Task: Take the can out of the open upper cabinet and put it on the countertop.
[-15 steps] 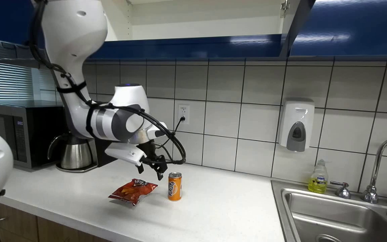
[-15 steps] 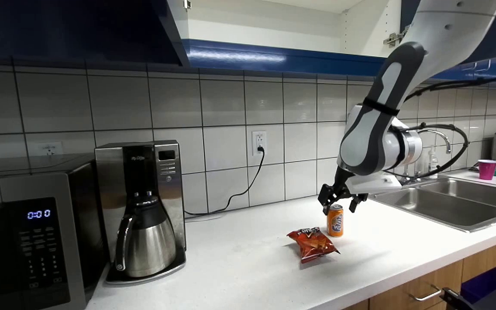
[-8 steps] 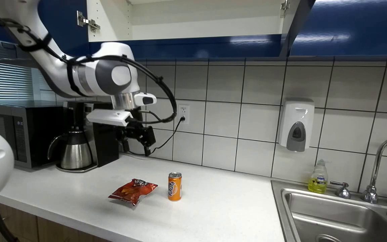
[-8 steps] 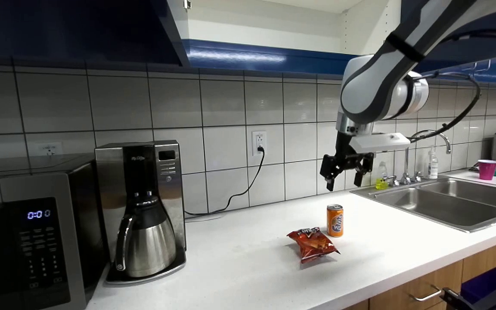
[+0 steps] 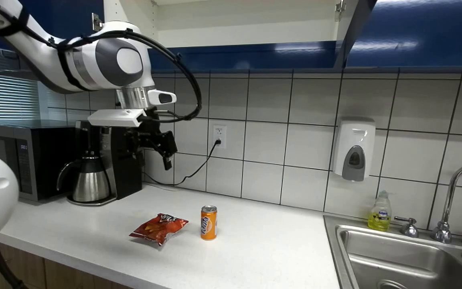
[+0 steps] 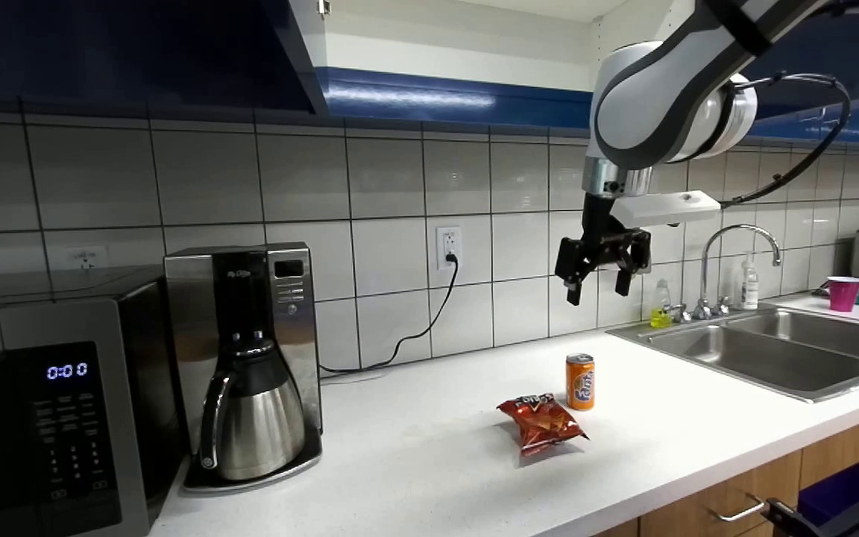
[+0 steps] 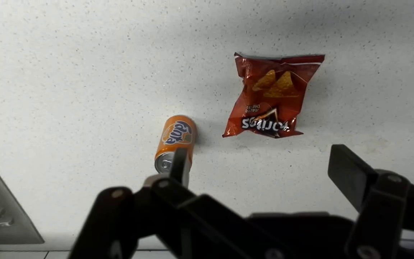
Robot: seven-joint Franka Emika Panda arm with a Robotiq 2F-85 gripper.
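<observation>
- The gripper (image 6: 598, 293) is hanging over the countertop (image 6: 400, 470), pointing down, its two fingers (image 7: 178, 165) standing wide apart with a broad gap between them.
- The can (image 6: 580, 384) is standing on the countertop, lower than the gripper and apart from it.
- The can's long axis is running straight up and its silvery top is facing upward; the label is showing in all three views.
- In the wrist view, one fingertip is covering part of that top.
- A bag of chips (image 7: 273, 97) is lying near the can, a strip of countertop showing between them; its lettered end is pointing towards the tiled wall (image 5: 263, 138).
- On the can's other side, well apart, the steel sink (image 5: 337, 249) is sitting in the countertop, with a soap bottle (image 5: 380, 216) standing at its back edge.
- Above, the upper cabinet (image 5: 247, 32) is standing open, and the robot arm (image 5: 94, 66) is crossing in front of one lower corner in both exterior views.
- In an exterior view the coffee maker (image 5: 128, 178) is standing behind the gripper, one dark finger blending into it; a microwave (image 6: 64, 418) is standing beside it.
</observation>
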